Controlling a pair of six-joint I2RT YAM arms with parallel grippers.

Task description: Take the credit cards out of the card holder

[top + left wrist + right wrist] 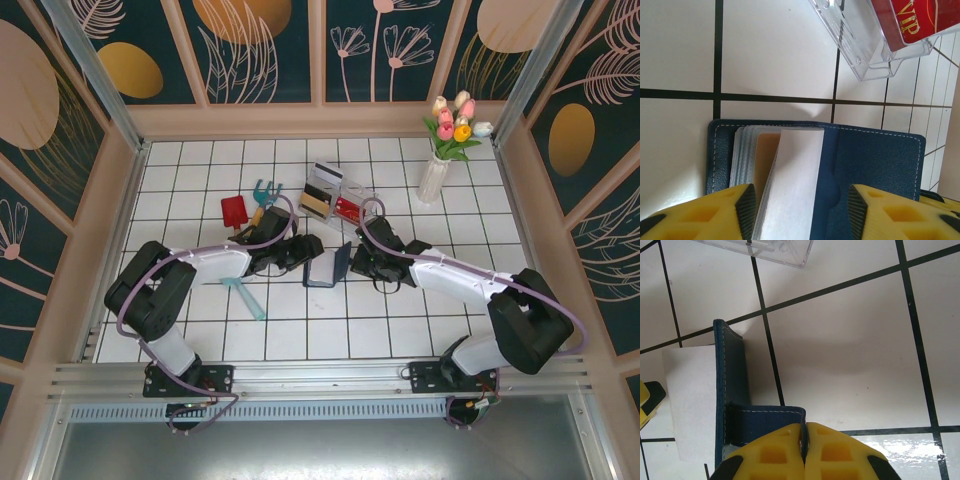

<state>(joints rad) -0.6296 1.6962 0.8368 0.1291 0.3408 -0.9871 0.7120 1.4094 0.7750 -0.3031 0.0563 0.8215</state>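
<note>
Your right fingers (775, 455) are clamped shut on the wallet (730, 370) edge, and your left fingers (705, 215) sit half-open around its pale card (790, 185).

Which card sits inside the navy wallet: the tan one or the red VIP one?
The tan card, tucked in a wallet pocket; the red VIP card lies in the clear box.

Locate the card holder (328, 268) at mid-table (400, 330), lying open with its right cover raised, with the left gripper (308, 253) on its left and the right gripper (358, 262) on its right. Find the compartment box (330, 196) just behind it, several cards in its compartments. Find another credit card (766, 152) inside the holder's pockets. Note the vase (433, 180) at rear right, well apart.
</note>
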